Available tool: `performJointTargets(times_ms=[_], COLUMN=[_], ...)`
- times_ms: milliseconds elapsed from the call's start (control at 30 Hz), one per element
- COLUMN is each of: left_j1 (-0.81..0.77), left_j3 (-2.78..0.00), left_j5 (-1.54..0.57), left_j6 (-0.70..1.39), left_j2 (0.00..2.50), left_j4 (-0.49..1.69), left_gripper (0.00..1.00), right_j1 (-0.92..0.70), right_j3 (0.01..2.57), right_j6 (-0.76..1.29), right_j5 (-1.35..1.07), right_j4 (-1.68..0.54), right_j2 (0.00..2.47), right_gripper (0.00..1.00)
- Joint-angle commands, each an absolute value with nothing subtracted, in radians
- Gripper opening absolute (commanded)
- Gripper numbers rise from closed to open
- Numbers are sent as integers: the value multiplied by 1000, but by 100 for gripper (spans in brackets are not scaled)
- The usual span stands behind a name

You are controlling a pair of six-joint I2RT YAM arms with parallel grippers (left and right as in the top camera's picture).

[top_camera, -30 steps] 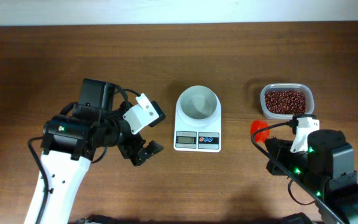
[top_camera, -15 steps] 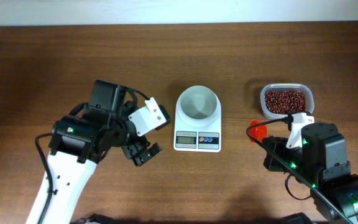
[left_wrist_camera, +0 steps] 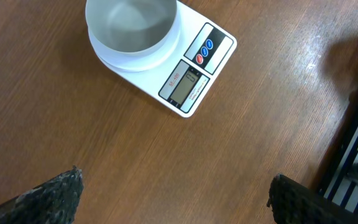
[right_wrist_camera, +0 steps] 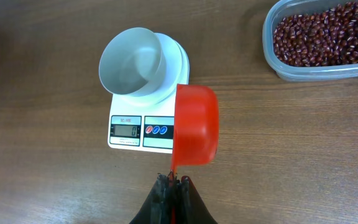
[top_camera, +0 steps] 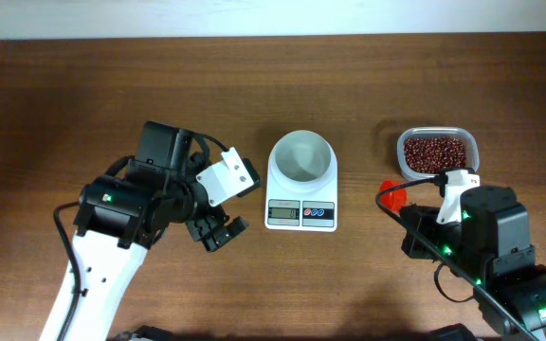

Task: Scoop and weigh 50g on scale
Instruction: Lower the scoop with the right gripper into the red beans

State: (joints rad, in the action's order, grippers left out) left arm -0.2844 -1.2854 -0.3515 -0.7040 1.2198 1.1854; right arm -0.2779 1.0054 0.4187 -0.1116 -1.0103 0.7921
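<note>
The white scale (top_camera: 301, 189) stands mid-table with its round bowl (top_camera: 301, 156) empty; it also shows in the left wrist view (left_wrist_camera: 166, 56) and the right wrist view (right_wrist_camera: 143, 106). My right gripper (right_wrist_camera: 174, 179) is shut on the thin handle of a red scoop (right_wrist_camera: 196, 124), whose cup hangs just right of the scale's buttons. From overhead the red scoop (top_camera: 392, 196) sits below the tub of red beans (top_camera: 434, 153). My left gripper (top_camera: 216, 230) hangs open, wide, left of the scale, its fingertips (left_wrist_camera: 61, 190) over bare wood.
The clear tub of red beans (right_wrist_camera: 322, 40) stands at the right, beyond the scoop. A pale wall strip runs along the table's far edge (top_camera: 273, 19). Dark framework (left_wrist_camera: 353, 149) shows at the near side in the left wrist view.
Between one second and half a second ago the left arm shifted right toward the scale, and the right gripper with the scoop edged left. Since then nothing has moved.
</note>
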Motion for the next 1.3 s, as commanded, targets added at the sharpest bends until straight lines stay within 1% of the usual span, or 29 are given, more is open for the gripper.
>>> performJointTargets(times_ms=[0, 300, 467, 567, 1033, 1267], left_j1=[-288, -288, -288, -288, -288, -288], left_j3=[-1291, -1291, -1291, -1291, -1291, -1291], left_j5=[-374, -373, -373, -373, -373, -373], left_j6=[-720, -720, -720, -720, -720, -720], left_j2=[1225, 1225, 1225, 1225, 1225, 1225], left_j4=[1182, 1183, 1183, 1183, 1183, 1183], left_gripper=[99, 99, 99, 99, 99, 99], right_j1=[-273, -273, -273, -273, -273, -273], right_j3=[1031, 1031, 1031, 1031, 1031, 1031], right_j6=[416, 432, 514, 513, 513, 513], right_j5=[-117, -120, -129, -128, -120, -120], right_j4=[-1007, -1002, -1026, -1063, -1066, -1005], right_j2=[793, 793, 793, 793, 793, 798], right_gripper=[4, 4, 4, 4, 4, 4])
